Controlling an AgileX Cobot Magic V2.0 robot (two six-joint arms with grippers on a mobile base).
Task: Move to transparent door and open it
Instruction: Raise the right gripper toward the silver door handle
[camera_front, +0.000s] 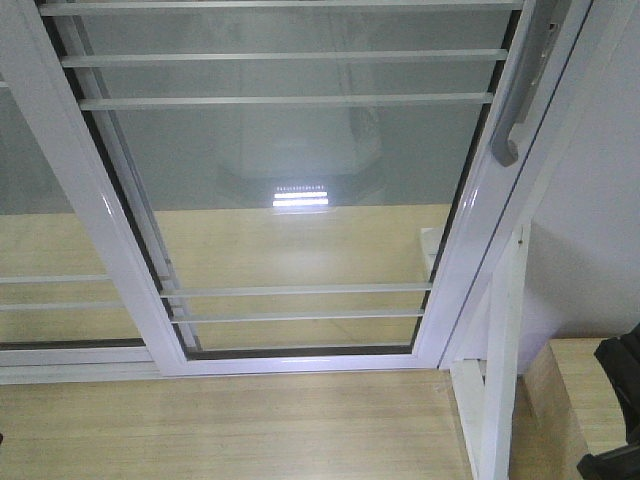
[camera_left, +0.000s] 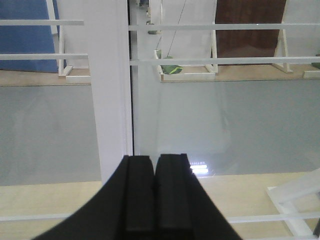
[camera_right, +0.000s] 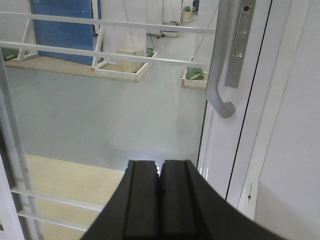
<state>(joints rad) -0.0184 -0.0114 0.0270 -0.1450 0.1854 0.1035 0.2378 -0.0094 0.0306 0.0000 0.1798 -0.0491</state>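
The tall clear-glass sliding door in its glossy white frame (camera_front: 300, 200) stands right in front of the robot and looks closed. Its grey curved pull handle (camera_right: 217, 75) sits on the right upright, up and to the right of the black right gripper (camera_right: 160, 164) and not touching it. That gripper and the black left gripper (camera_left: 155, 159) both have their pads pressed together on nothing, so a reach made like this would probably butt the glass or glance off the handle's hooked end rather than catch it.

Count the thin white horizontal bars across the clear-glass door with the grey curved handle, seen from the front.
5 thin white bars: three near the top, two close together near the bottom. More may be hidden above the picture's edge.
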